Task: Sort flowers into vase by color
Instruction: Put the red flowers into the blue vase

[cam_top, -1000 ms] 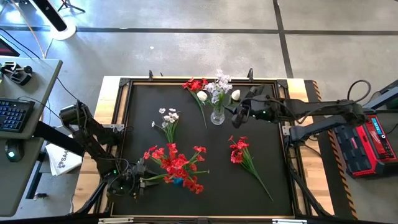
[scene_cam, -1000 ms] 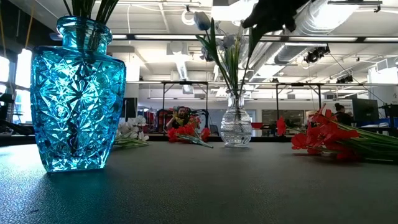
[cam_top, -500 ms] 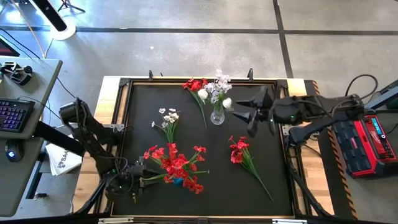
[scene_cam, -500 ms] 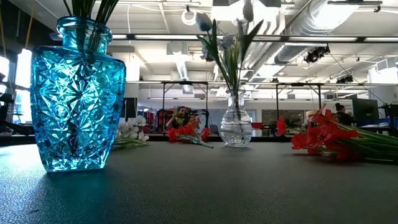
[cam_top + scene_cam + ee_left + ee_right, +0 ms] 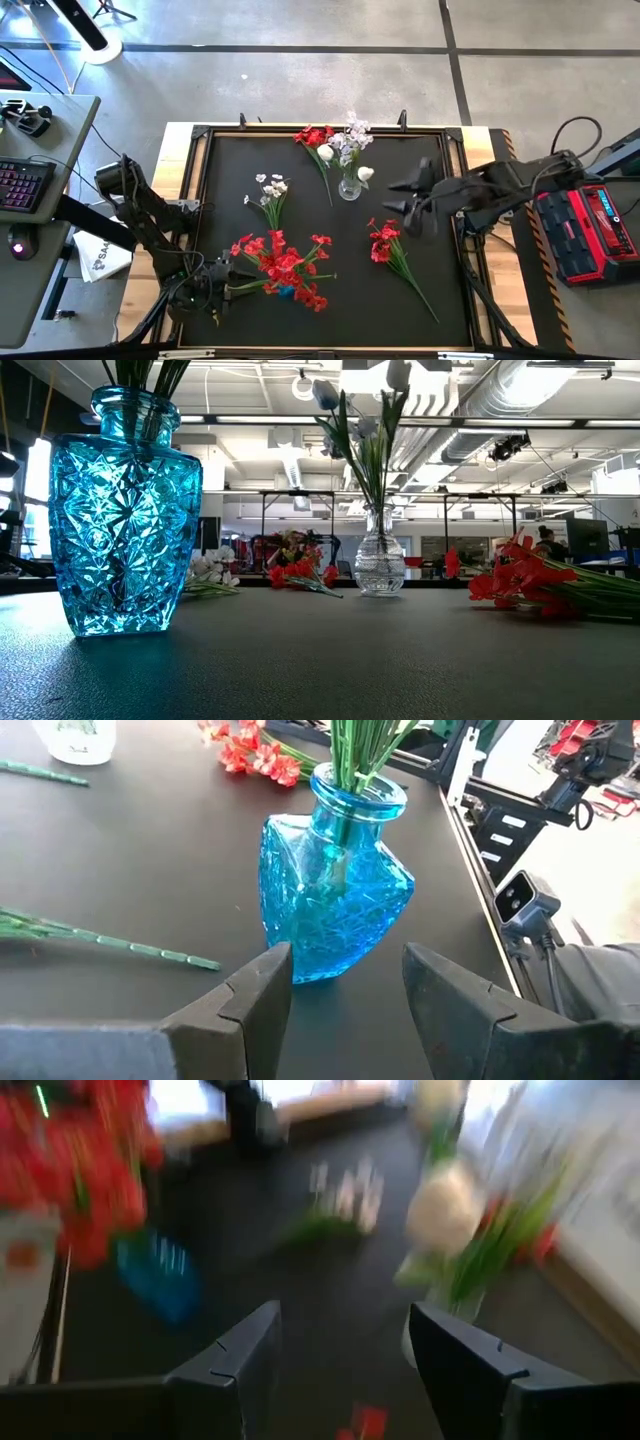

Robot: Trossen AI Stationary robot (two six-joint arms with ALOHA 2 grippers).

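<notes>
Three loose sprigs remain on the black counter (image 5: 440, 160). Right gripper (image 5: 402, 198), jaws wide and empty, hangs beside the clear glass vase (image 5: 349, 186); the red-bloomed sprig (image 5: 385, 243) looks nearest to pick next.

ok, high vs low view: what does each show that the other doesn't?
Only the high view shows both arms: the left gripper beside the blue vase, the right gripper right of the clear vase, jaws open on both. Only the low view shows the room behind the table. Both share the blue vase, the clear vase and the loose red flowers.
</notes>
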